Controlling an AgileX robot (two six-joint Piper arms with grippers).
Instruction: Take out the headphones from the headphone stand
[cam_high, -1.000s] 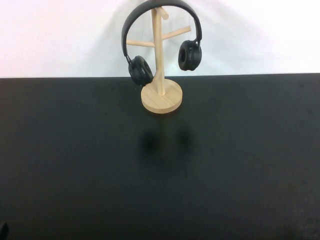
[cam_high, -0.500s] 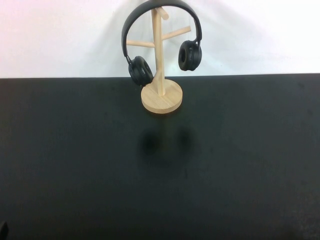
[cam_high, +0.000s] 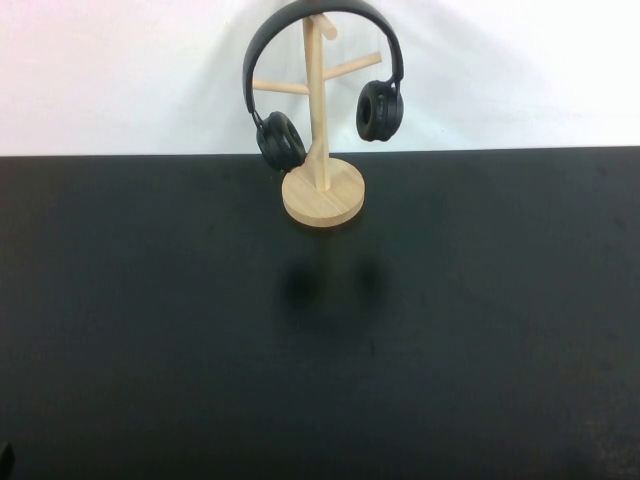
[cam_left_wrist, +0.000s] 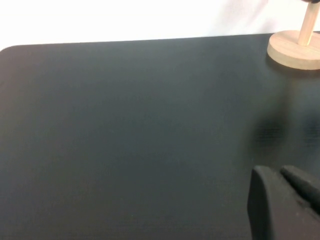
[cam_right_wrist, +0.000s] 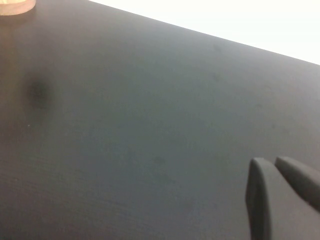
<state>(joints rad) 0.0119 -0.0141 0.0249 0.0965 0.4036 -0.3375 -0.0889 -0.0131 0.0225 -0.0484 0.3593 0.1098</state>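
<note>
A bare matte black tabletop (cam_high: 320, 330) fills the lower frame, with nothing between the arms and the light wooden headphone stand (cam_high: 322, 190) at upper centre. The black over-ear headphones (cam_high: 322, 70) hang over its top. Left end effector (cam_left_wrist: 287, 200) and right end effector (cam_right_wrist: 282, 195) sit well apart from it, fingers together.

One pair of headphones (cam_high: 322, 75), one headphone stand (cam_high: 322, 190), one black table (cam_high: 320, 330), two end effectors: left end effector (cam_left_wrist: 282, 202), right end effector (cam_right_wrist: 280, 197).
</note>
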